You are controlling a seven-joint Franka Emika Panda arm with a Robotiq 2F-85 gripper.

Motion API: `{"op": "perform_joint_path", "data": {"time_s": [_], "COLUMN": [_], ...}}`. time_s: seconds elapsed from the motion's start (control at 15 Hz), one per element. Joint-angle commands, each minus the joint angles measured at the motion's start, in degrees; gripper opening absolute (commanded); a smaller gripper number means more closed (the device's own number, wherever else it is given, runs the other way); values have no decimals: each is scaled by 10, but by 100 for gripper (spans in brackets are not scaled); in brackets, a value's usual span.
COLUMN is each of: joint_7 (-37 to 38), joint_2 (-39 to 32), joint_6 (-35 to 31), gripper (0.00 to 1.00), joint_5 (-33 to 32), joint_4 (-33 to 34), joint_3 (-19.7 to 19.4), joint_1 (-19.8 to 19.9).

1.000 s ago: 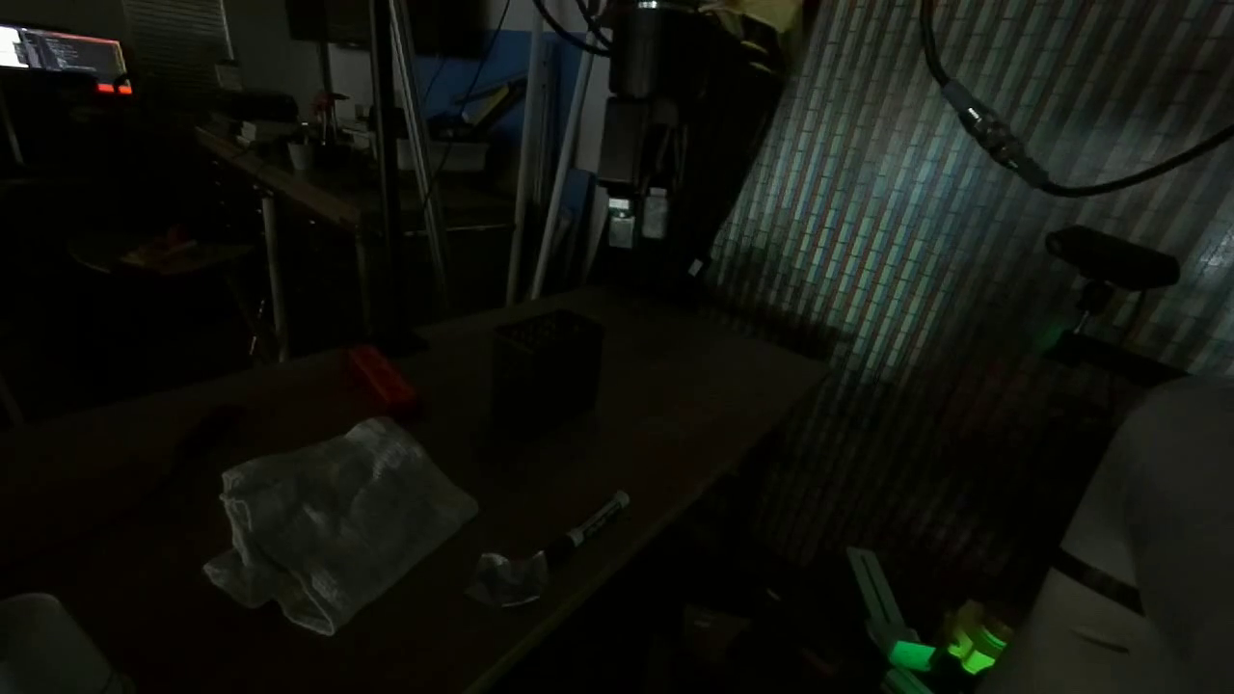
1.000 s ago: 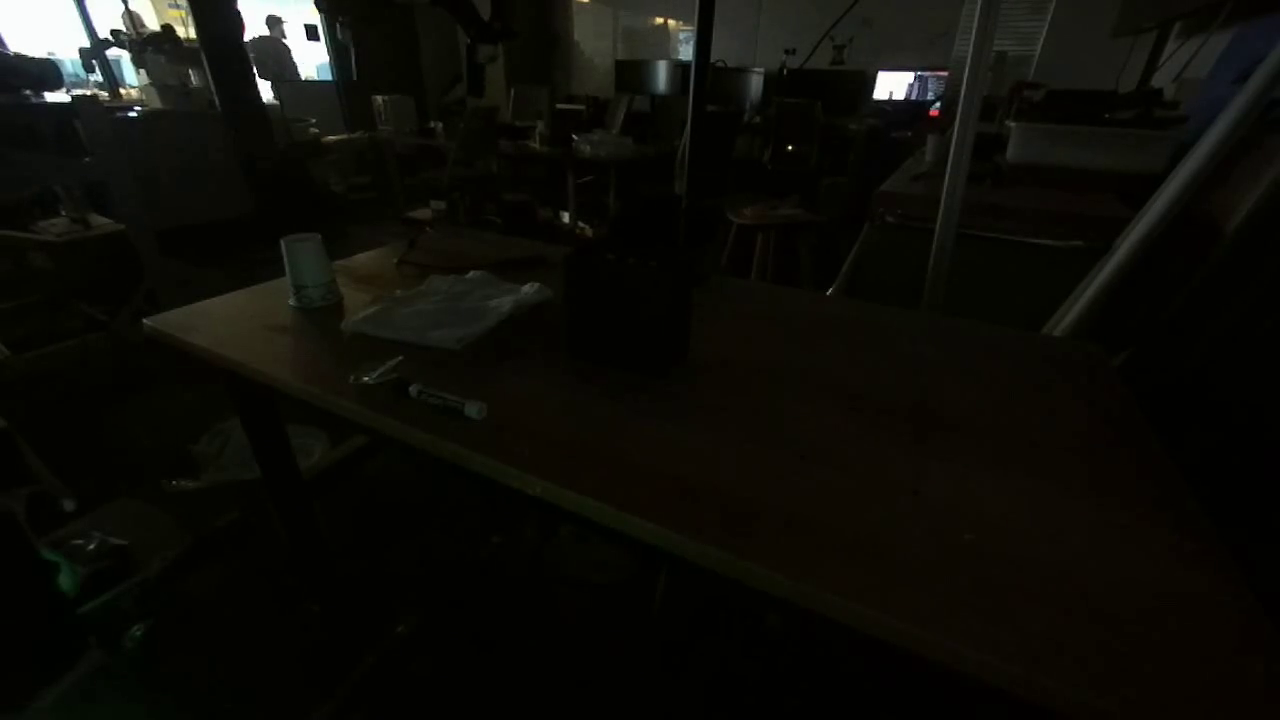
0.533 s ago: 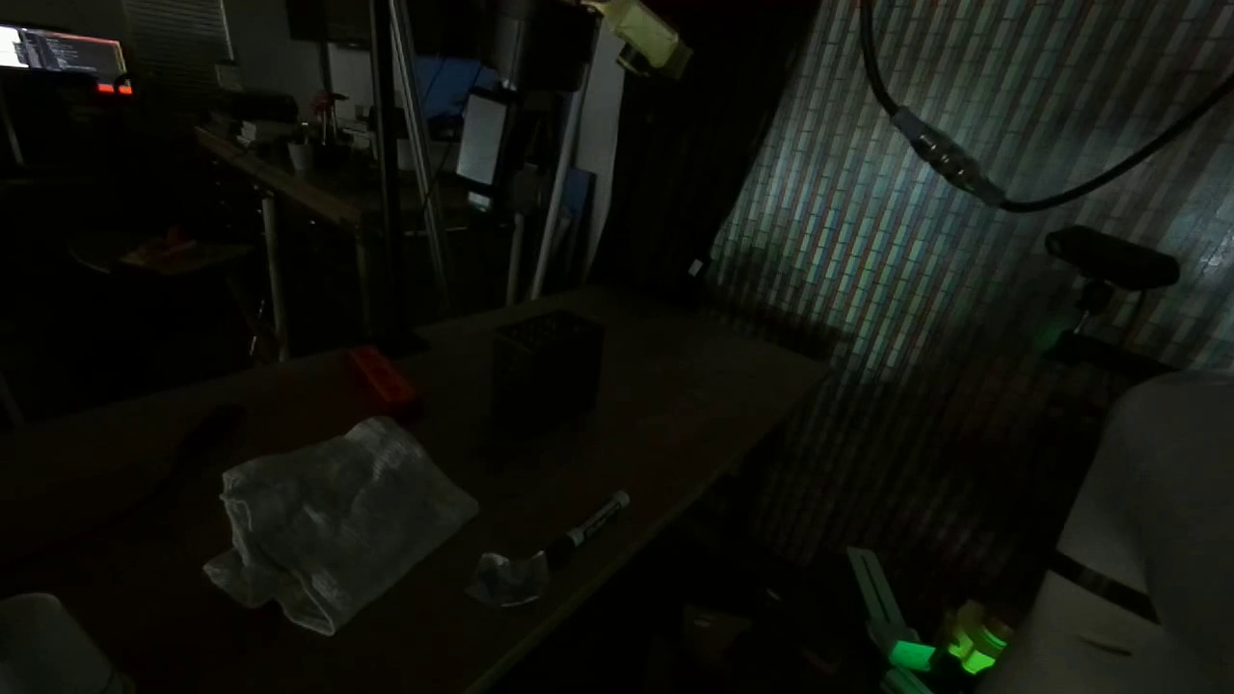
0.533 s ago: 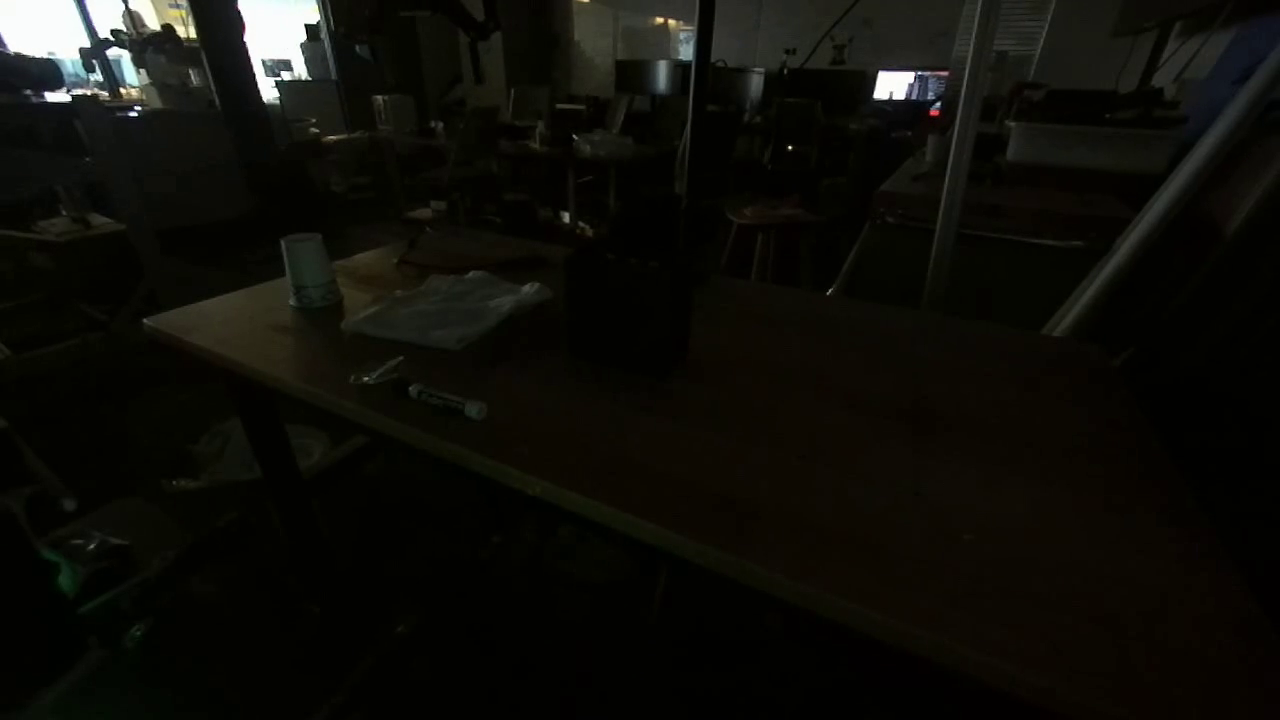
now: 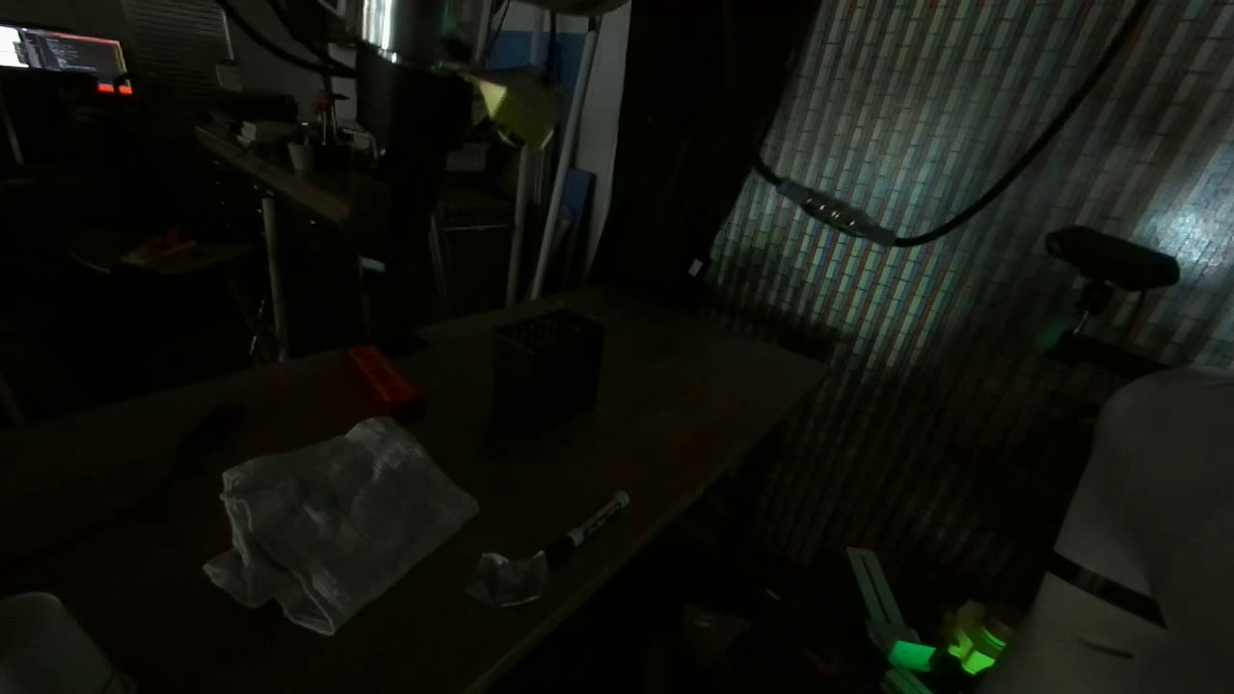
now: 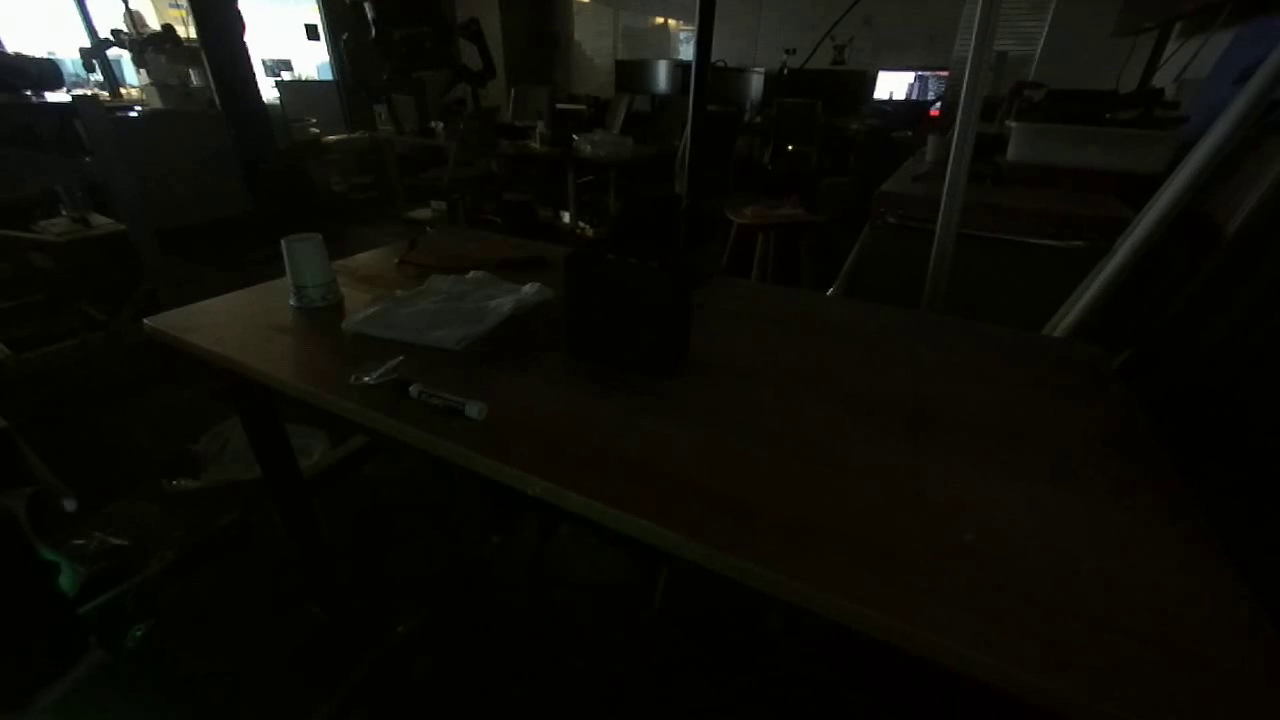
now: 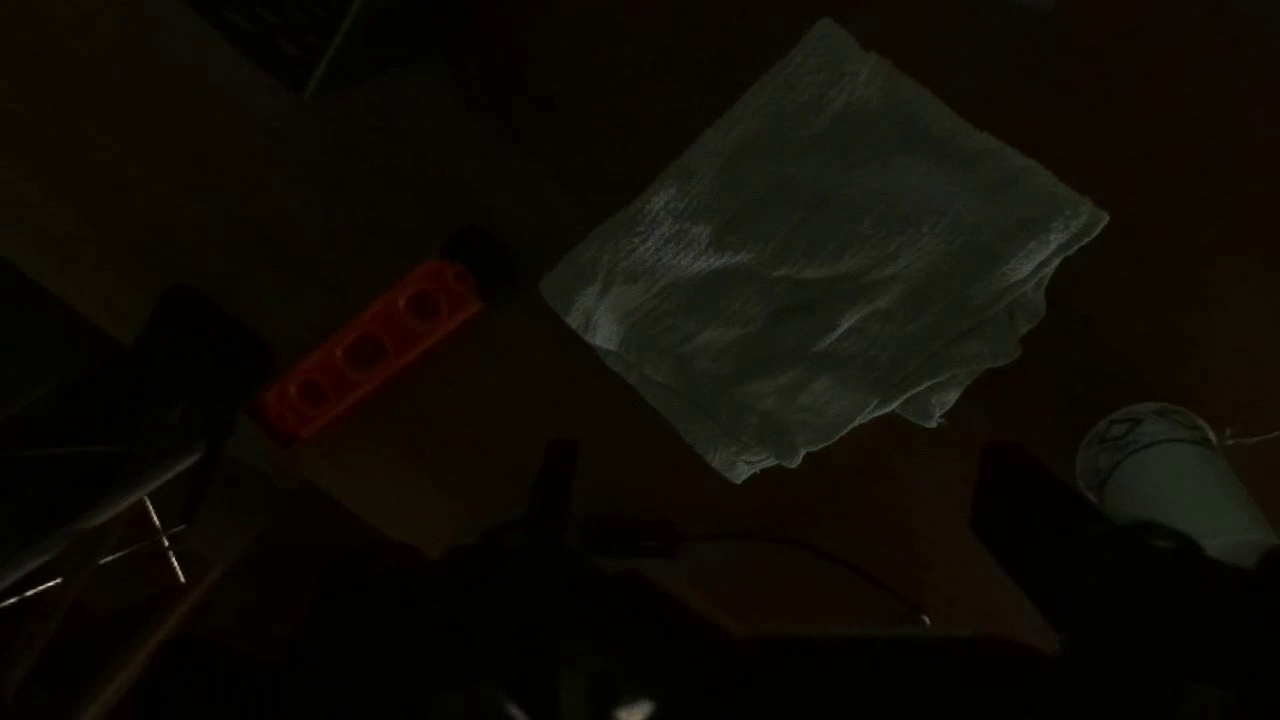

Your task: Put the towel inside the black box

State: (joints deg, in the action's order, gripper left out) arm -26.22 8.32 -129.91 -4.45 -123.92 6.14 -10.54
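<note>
The scene is very dark. A pale grey-white towel (image 5: 347, 520) lies flat and rumpled on the table, also seen in an exterior view (image 6: 450, 310) and in the wrist view (image 7: 820, 230). The black box (image 5: 547, 376) stands upright on the table beyond the towel; it is a dark block in an exterior view (image 6: 628, 310), and its corner shows at the top left of the wrist view (image 7: 285, 40). My gripper (image 7: 780, 480) is open and empty, its dark fingers wide apart, above the table with the towel ahead of them. In an exterior view its fingers are lost in shadow.
A red block with holes (image 5: 383, 379) lies between towel and box. A white cup (image 6: 310, 270) stands near the table's end. A marker (image 5: 600, 516) and a crumpled clear wrapper (image 5: 508, 580) lie near one edge. A dark object with a cable (image 7: 625, 535) lies beyond the towel.
The arm has swung left in an exterior view, away from the far end of the table, and the wrist has turned. The towel, box and other objects have not moved.
</note>
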Motion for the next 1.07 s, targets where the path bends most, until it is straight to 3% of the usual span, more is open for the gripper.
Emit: {"op": "perform_joint_path", "data": {"time_s": [0.0,0.33,1.0], "joint_7": [-8,-3,-15], "joint_2": [-94,-219,-385], "joint_6": [-41,-92,-85], "gripper": [100,100,100], "joint_5": [-43,-77,-27], "joint_4": [53,101,161], "joint_3": [11,11,50], "joint_1": [4,14,34]}}
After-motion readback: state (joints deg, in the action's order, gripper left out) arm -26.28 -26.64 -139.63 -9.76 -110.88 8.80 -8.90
